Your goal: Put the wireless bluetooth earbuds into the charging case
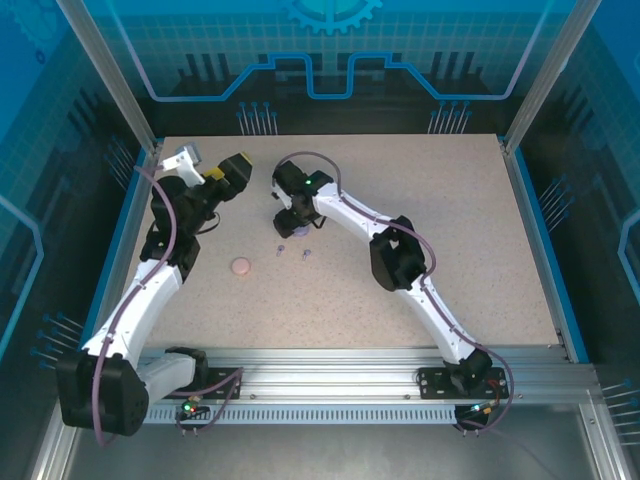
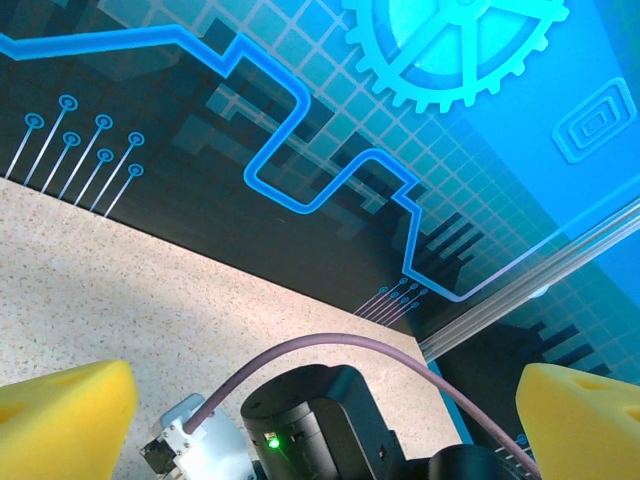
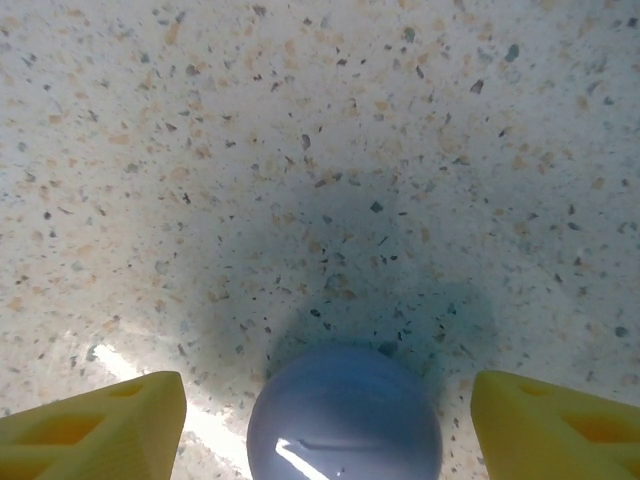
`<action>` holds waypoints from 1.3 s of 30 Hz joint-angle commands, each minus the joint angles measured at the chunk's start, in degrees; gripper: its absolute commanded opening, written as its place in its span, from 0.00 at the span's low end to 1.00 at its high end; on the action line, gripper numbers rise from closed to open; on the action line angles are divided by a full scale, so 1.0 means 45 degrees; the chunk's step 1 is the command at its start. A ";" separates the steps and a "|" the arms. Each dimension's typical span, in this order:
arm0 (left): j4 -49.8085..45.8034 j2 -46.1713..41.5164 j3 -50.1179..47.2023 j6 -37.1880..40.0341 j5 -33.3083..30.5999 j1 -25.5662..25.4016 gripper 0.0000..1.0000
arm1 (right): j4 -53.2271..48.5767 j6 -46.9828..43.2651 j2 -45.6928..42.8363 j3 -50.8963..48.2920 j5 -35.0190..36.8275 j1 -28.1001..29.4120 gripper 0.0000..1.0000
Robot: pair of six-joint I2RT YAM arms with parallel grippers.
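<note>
Earbuds (image 1: 305,253), which we see as tiny lavender specks, lie on the table (image 1: 450,230) just beside the right gripper (image 3: 328,395). Its spread fingers flank a lavender case (image 3: 345,430) without touching it. A pink case (image 1: 241,266) sits near. The left gripper (image 2: 325,400) gapes wide, raised and empty.

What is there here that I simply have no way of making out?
Top view: the earbuds are mere specks, too small to tell which way they lie.
Top view: the pink case is too small to tell whether its lid is open.
Right wrist view: the lavender case is cut off by the bottom edge, so its near part is unseen.
</note>
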 commanded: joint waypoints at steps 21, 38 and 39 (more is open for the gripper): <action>0.1006 0.0034 -0.0256 -0.0126 0.1001 0.0257 0.99 | -0.0617 -0.0192 0.0953 0.0570 -0.0098 -0.0161 0.64; 0.0629 0.0233 -0.0092 -0.0298 0.1187 0.0257 0.99 | -0.1017 -0.0178 0.0802 0.0610 0.0683 0.0260 0.45; 0.0624 0.0244 -0.0082 -0.0338 0.1192 0.0257 0.99 | -0.1057 -0.0037 0.0666 0.0605 0.0667 0.0214 0.43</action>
